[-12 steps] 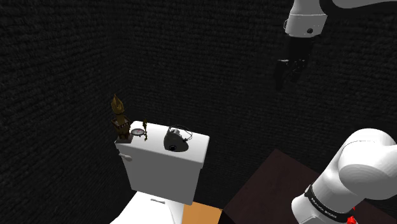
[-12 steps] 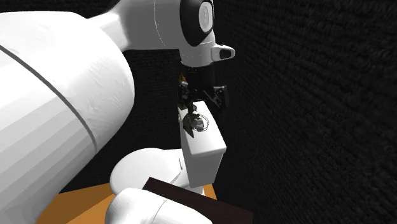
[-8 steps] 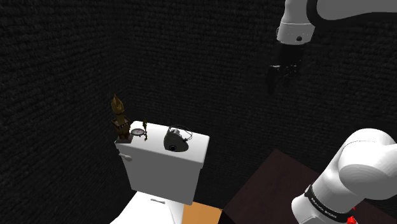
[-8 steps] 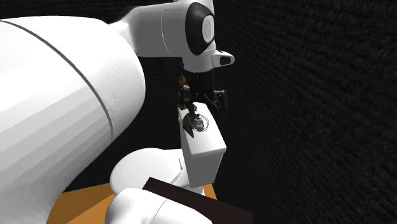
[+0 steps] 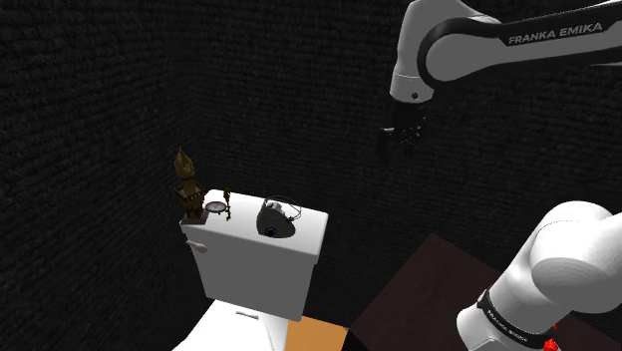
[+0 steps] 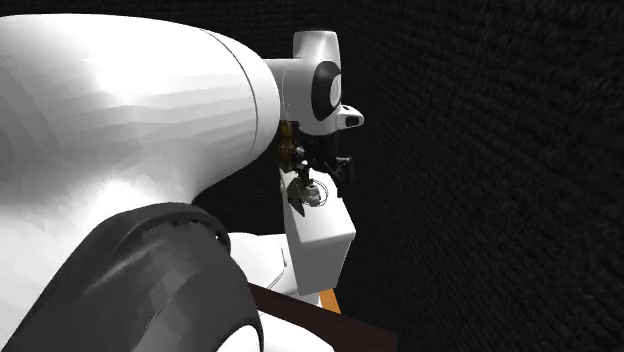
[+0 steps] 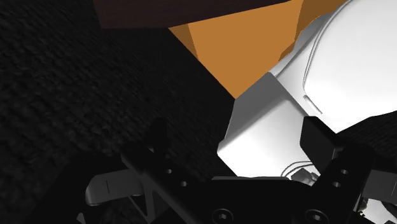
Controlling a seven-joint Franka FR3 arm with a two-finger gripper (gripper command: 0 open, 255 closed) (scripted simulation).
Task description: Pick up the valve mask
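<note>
The valve mask [image 5: 274,221] is a grey dome with a dark round valve and thin straps. It lies on the lid of the white toilet tank [image 5: 299,254]. In the second exterior view the mask [image 6: 306,192] sits on the tank [image 6: 322,240] just below the hand. My black gripper [image 5: 404,140] hangs high in the air, well off to the shoulder view's right of the mask and above it. Seen from the wrist, the gripper [image 7: 237,130] is open: its fingers stand apart with nothing between them and a corner of the tank [image 7: 261,137] beyond.
A brown figurine [image 5: 185,185], a small round object [image 5: 214,208] and a thin little figure [image 5: 228,203] stand on the tank lid beside the mask. Dark rough walls enclose the corner. Below are the white toilet seat [image 7: 347,70], orange floor [image 7: 235,44] and my dark stand [image 5: 419,289].
The arm has swung toward the shoulder view's left and a little lower, bringing the hand closer to the tank. The fingers stay apart; the mask has not moved.
</note>
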